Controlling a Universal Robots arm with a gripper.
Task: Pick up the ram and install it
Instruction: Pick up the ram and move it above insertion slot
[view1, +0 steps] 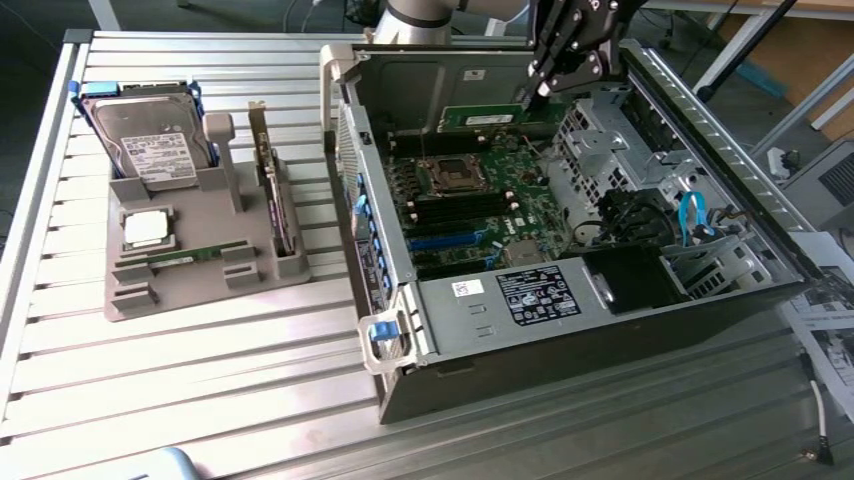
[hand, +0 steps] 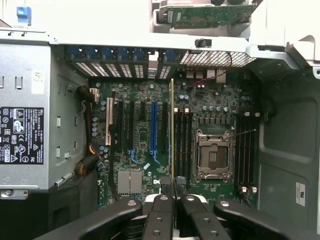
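Hanging above the open computer case (view1: 587, 335), the ram (hand: 172, 125) sits clenched in the gripper (hand: 173, 189), whose black fingers (hand: 161, 205) are pressed tight on the thin green stick. In the wrist view the stick is seen edge-on, as one narrow line running out from the fingertips across the motherboard (hand: 145, 160). It lies just beside the bank of long black memory slots (hand: 183, 145) flanking the bare processor socket (hand: 212, 155), and roughly parallel to them. A second bank of slots (hand: 245, 150) lies on the socket's far side. By the look of things the pick-up is done. The stick is off the grey parts holder (view1: 200, 290) on the slatted table (view1: 200, 400) and has been carried over the machine. The installing is not done: in the exterior view the arm's claw is high at the case's rear, well above the board, and the slots appear unfilled, so the ram is judged not yet seated in any of them. On the holder, to the exterior view's left of the case, stand the silver hard drive (view1: 158, 150) and the dark expansion card (view1: 274, 190). A processor chip (view1: 147, 228) lies flat near them.
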